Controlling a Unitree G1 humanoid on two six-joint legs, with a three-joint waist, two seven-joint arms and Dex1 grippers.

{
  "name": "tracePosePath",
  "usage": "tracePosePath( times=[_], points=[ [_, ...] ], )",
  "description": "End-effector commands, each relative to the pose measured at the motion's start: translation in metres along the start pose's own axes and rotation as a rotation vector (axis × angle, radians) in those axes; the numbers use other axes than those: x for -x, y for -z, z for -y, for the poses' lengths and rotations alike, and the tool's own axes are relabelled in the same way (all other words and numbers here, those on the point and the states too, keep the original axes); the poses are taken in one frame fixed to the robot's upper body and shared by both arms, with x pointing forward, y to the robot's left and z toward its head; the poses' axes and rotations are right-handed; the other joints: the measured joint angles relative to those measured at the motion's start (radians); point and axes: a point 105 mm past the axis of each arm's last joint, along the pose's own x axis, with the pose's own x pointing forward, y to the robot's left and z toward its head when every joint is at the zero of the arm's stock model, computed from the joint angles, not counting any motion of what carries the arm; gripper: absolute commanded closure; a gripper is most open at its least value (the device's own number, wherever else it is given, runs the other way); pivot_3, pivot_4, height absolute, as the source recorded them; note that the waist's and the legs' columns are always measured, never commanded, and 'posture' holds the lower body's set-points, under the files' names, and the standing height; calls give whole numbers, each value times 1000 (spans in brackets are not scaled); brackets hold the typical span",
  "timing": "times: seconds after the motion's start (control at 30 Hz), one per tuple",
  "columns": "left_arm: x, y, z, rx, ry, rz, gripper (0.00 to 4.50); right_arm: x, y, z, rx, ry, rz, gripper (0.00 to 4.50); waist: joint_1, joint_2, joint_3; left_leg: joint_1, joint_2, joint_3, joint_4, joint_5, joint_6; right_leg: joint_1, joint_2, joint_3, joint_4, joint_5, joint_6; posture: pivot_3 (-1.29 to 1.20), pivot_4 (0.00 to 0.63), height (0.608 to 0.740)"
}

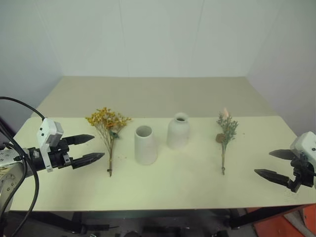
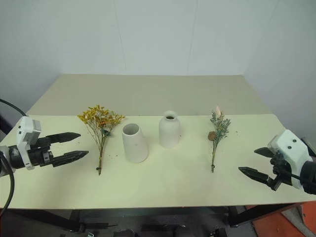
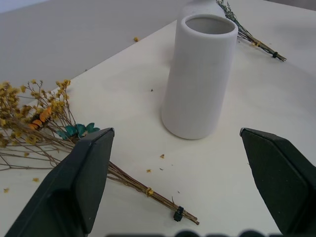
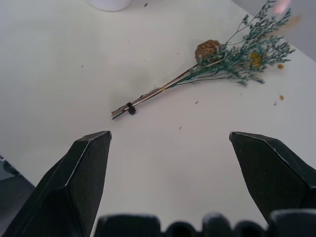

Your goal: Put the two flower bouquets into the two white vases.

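Both vases (image 1: 145, 144) look like matt, smooth ceramic; the table (image 1: 173, 182) is matt; the bouquets (image 1: 108, 126) are dry and brittle.

Cream table (image 1: 173, 187) bears yellow bouquet (image 1: 108, 123), cone vase (image 1: 145, 144), bottle vase (image 1: 178, 131), grey-green bouquet (image 1: 226, 131)

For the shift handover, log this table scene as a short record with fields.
surface: pale cream table
yellow-orange dried bouquet: lying flat, beside the cone vase on its left
tapered white ceramic cone vase: upright, empty
rounded white bottle vase: upright, behind and right of the cone vase
grey-green dried bouquet with pine cone: lying flat, right of the bottle vase
left gripper: open, holding nothing
right gripper: open, holding nothing
task progress: no bouquet in a vase yet
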Motion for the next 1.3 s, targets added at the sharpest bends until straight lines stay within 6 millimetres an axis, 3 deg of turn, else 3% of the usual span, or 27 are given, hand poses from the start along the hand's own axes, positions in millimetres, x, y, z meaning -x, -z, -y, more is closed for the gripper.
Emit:
tracePosePath(
  times=[0.03, 0.63, 0.7, 0.8, 0.97, 1.1, 1.3],
  points=[
    [0, -10, -1, -46, 11, 22, 29, 2, -5, 5, 11, 34, -2, 0, 0, 0, 0, 0, 0, 0, 0, 0, 0, 0, 0, 0, 0, 0, 0, 0, 150, 740],
    [-2, -6, -2, -46, 55, 6, 29, 6, -1, -4, -2, 23, -11, 0, -2, 0, 0, 0, 0, 0, 0, 0, 0, 0, 0, 0, 0, 0, 0, 0, 150, 740],
    [-2, -19, 0, -64, 81, 40, 29, 5, -4, 1, -43, 33, -34, 0, -3, 0, 0, 0, 0, 0, 0, 0, 0, 0, 0, 0, 0, 0, 0, 0, 150, 740],
    [-6, -56, 8, -178, 170, 74, 29, 1, -21, 17, -155, 91, -17, 0, -3, 0, 0, -1, 0, 0, 0, 0, 0, 0, 0, 0, 0, 1, 0, 0, 150, 740],
    [-30, -123, 18, -302, 379, 264, 29, -16, -36, 27, -283, 116, -10, 0, 6, 0, 0, -1, 0, -1, 2, 0, -1, 1, 1, -1, 0, 1, 0, 0, 150, 740],
    [-56, -132, 25, -316, 597, 279, 29, -41, -30, 22, -331, 121, -64, 0, 1, 1, -1, -3, -1, -1, 1, 0, 0, 0, 1, 0, -2, 5, -6, 0, 150, 740],
    [-100, -134, 35, -387, 785, 176, 29, -76, -16, 32, -384, 231, -184, 0, -14, 1, 0, -7, -1, -1, 2, 0, 0, -4, 1, 0, -2, 6, -7, 0, 150, 740]
  ],
)
